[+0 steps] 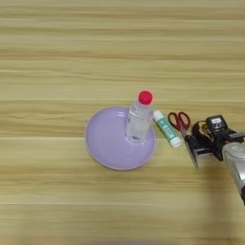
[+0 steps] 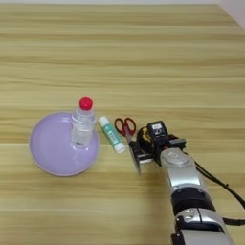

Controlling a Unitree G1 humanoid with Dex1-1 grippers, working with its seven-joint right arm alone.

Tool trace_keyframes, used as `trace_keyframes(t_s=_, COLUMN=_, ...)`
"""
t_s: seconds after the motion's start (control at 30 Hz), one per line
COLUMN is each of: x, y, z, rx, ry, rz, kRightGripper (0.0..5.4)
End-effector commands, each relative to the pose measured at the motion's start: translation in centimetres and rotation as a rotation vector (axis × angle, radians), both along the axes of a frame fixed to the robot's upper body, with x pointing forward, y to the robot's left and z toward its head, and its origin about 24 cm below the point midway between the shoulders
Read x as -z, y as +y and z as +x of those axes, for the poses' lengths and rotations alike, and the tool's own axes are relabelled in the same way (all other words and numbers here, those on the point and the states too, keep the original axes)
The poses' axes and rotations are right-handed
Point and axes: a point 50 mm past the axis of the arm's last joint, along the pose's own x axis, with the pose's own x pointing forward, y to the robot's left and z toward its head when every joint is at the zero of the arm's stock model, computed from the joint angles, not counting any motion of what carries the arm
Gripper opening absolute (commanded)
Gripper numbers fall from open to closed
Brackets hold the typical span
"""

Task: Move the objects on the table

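One bottle upright on plate | glue stick lying diagonally

- The table is light wood with darker horizontal grain stripes.
- The plate is plain lilac.
- The bottle is clear, its cap bright red.
- The glue stick is white and green.
- The scissors have red handles.
- My gripper is black, my forearm silver.
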Motion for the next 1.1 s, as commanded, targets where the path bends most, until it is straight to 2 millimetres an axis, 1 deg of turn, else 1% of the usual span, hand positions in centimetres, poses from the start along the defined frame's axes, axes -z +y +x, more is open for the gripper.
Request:
trace_keyframes(t_s=0.03, x=-3.9, y=-0.3, z=2.6, rx=-0.005, ry=-0.185, rz=-0.023, kRightGripper=5.36)
trace_keyframes(t_s=0.77, x=-6.1, y=0.4, z=3.2, rx=-0.009, ry=-0.354, rz=0.023, kRightGripper=5.36)
trace_keyframes(t_s=1.1, x=-8.6, y=1.5, z=3.5, rx=-0.042, ry=-0.548, rz=0.079, kRightGripper=5.36)
